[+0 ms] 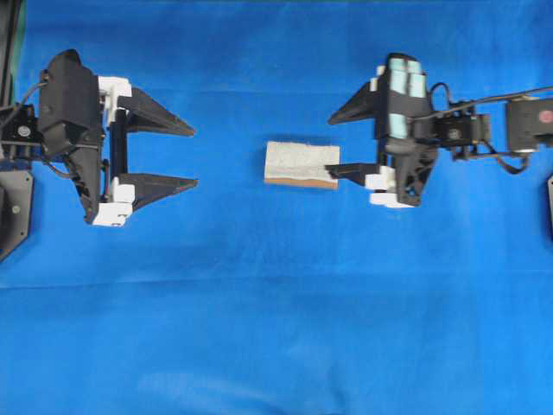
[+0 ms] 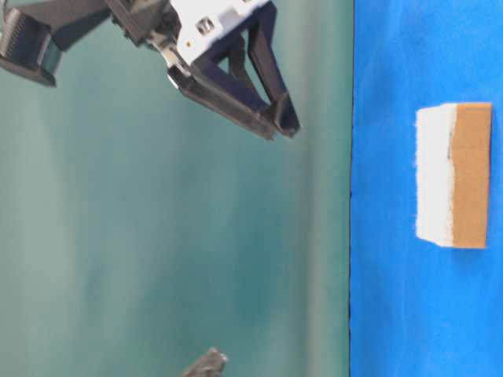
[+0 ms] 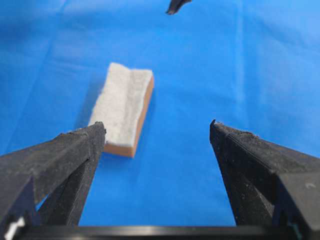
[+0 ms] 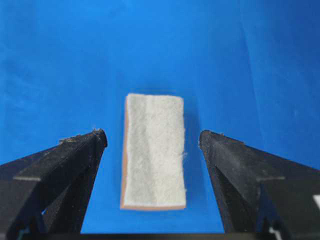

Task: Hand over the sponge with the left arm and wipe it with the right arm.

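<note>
One sponge (image 1: 299, 162) is seen lying flat on the blue cloth (image 1: 276, 328), fuzzy whitish-grey face up, with the thin tan-orange layer shown along its near edge in the overhead view. Its long axis is laid left to right in that view, along the line between the two grippers; in the right wrist view the same axis is seen running straight away from the camera, between the fingers.

Two arms are counted, each with one two-fingered gripper. The left gripper (image 1: 192, 156) is held with its jaws wide apart, well to the left of the sponge, and nothing is gripped. The right gripper (image 1: 333, 143) is likewise spread wide and empty; one fingertip is seen over the sponge's right end, though contact cannot be told.

Pale teal patches are carried on the right wrist. No readable writing or brand can be made out.
</note>
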Tool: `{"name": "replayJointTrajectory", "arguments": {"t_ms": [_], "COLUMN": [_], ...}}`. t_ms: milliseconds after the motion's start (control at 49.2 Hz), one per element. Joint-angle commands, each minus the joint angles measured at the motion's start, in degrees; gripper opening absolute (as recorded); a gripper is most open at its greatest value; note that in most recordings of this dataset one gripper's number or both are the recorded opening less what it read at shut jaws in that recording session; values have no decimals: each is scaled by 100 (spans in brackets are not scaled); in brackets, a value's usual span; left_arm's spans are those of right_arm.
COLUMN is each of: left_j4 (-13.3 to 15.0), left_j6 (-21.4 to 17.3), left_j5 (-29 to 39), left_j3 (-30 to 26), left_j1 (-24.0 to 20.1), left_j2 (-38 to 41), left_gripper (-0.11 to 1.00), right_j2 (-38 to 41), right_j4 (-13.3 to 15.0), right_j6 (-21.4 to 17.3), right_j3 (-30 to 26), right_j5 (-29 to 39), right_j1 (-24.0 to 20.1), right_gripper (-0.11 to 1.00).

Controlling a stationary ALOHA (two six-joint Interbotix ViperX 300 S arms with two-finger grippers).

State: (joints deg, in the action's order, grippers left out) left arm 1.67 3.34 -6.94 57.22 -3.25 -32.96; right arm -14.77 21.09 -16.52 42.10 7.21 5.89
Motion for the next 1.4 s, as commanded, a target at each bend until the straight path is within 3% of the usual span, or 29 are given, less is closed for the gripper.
{"name": "replayJointTrajectory", "arguments": {"t_ms": [0,407,833,996,1382], "left_j4": [-9,-26,-26,-18,-18], "left_j6": [9,-211,-422,-404,-343], "left_j5": [62,773,1055,1081,1090], "left_j3": [-18,519,1626,1942,2065], "left_j1": [9,9,9,9,9], "left_j2": [-237,-1802,-3718,-4043,-4148], "left_gripper": [81,81,80,80,80], "right_j2": [-483,-2936,-4966,-5300,-5238], "right_j4": [-26,-88,-264,-448,-545], "right_j6": [-9,-229,-299,-299,-299], "right_j3": [79,1345,2751,3155,3366], "right_j5": [35,431,668,439,158], "right_j1": [-35,-141,-167,-158,-158], "right_gripper": [73,73,72,71,70]}}
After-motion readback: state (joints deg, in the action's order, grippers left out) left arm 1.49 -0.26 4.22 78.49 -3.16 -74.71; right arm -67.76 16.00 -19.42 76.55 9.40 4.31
